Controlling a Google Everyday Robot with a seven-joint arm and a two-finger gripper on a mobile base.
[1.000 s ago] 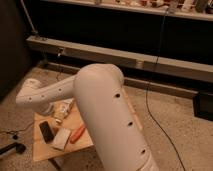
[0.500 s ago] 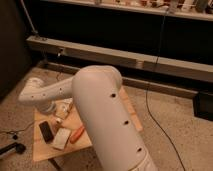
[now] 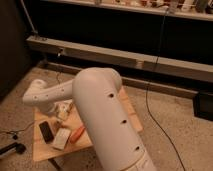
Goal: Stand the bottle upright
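at the lower left of the frame stands the small light wooden bench (image 3: 46,150), and my own big white arm (image 3: 102,117) sweeps across the middle of the picture and bends back down over it. my claw (image 3: 54,107) is mostly hidden behind the elbow link, low over the back part of the bench; as far as i can tell it is spread wide and grasping nothing. on the bench i see a flat black rectangular object (image 3: 46,131), a flat white rectangular block (image 3: 62,138) just beside it, and an orange elongated object (image 3: 77,134) next to that. the small slim white plastic bottle (image 3: 64,109) looks to be the pale shape near the back of the bench, close under my wrist, though my arm covers much of it and i cannot tell how it lies. i judge i am in the approach step, bottle not yet taken. next calls for lowering the spread claw around the bottle's body, clenching, then tipping it onto its base.
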